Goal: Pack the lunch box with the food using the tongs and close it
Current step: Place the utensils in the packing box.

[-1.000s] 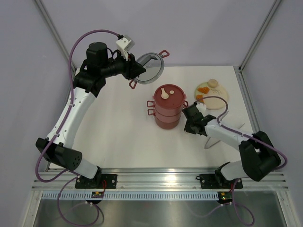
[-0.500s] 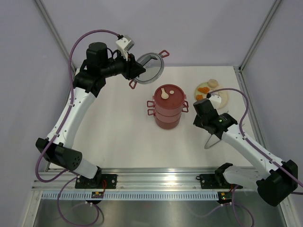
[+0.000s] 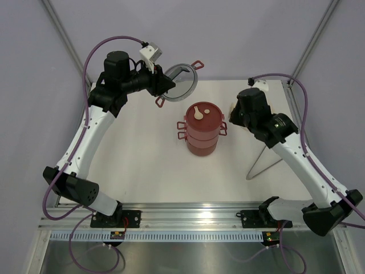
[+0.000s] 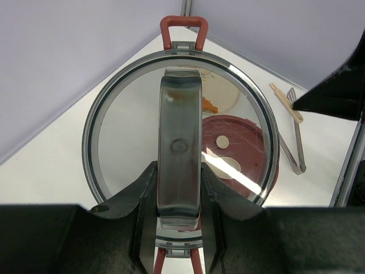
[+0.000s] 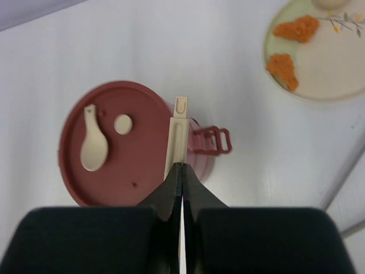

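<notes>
Steel and dark-red plastic make up the lunch box [image 3: 199,138], a stack of round tiers standing upright mid-table [image 3: 142,162], capped by a dark-red disc lid [image 5: 131,171] with a cream spoon [image 5: 92,149] nested in it. I judge the stack rigid and fairly heavy for its size, and smooth enough to skid on the white surface. The small side handles look like the safer place to steady it, rather than the curved wall. My left end effector [image 4: 178,191] is clenched on the arched handle [image 4: 179,137] of the grey top lid [image 4: 122,131], holding it aloft at the back left, well apart from the stack. The lid has a grey rim, a see-through pane and red loops at both ends. It seems light but brittle, so the centre handle is the right hold. My right end effector [image 5: 181,171] is pinched tight on a slim cream stick [image 5: 179,134], hovering to the right of the stack. The tongs [image 3: 263,164] lie unheld on the table to the right, a thin silver V. They look springy and slippery, best taken across both legs near the middle. The food [image 5: 296,27], small orange pieces, sits on the cream plate [image 5: 328,77] and looks soft and crumbly.
</notes>
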Motion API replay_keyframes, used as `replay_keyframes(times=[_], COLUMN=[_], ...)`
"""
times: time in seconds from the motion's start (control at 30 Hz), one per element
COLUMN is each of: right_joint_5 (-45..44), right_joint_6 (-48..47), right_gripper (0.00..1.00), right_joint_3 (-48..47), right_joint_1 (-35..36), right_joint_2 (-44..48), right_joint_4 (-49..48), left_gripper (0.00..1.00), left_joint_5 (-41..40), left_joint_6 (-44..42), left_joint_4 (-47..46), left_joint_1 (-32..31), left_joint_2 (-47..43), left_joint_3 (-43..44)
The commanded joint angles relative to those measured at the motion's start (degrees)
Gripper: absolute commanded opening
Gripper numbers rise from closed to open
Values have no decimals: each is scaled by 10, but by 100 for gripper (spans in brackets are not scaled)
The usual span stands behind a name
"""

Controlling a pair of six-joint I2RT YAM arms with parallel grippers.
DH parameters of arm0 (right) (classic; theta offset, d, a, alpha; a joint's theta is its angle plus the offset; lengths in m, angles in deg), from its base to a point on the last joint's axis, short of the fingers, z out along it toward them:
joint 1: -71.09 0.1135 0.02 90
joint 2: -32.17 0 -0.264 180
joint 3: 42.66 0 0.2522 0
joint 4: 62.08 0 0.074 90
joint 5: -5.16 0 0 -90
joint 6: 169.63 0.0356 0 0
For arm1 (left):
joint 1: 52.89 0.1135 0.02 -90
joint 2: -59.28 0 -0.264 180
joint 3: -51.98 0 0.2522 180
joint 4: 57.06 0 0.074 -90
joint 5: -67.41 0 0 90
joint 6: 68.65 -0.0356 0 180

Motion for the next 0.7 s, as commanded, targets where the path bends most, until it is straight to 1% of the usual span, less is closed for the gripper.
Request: replay_keyframes(times=[0.0, 0.03, 0.13, 0.23, 0.3, 0.5, 0.67], right_joint_5=[61, 69, 92, 110, 116, 128, 122], right_joint_6=[-47, -53, -59, -60, -58, -49, -47], right_gripper=[0, 0, 0, 0, 0, 0, 2], right_joint_3=[-66, -89, -116, -126, -126, -110, -104], right_joint_1=[1, 2, 1, 1, 2, 1, 2], right_joint_2=[-57, -71, -116, -155, -164, -169, -140], right_joint_4=[-24, -28, -30, -33, -36, -45, -52], left_gripper=[0, 0, 0, 0, 0, 0, 0], left_joint_5=[5, 7, 13, 21, 25, 31, 46], left_joint_6=[-2, -2, -5, -4, -4, -7, -1], left_joint_4=[-33, -29, -19, -13, -11, -4, -4], left_joint_1=[4, 4, 4, 3, 3, 2, -1], left_joint_2=[-16, -15, -16, -14, -13, -8, 3], left_joint_3=[21, 21, 22, 23, 25, 28, 33])
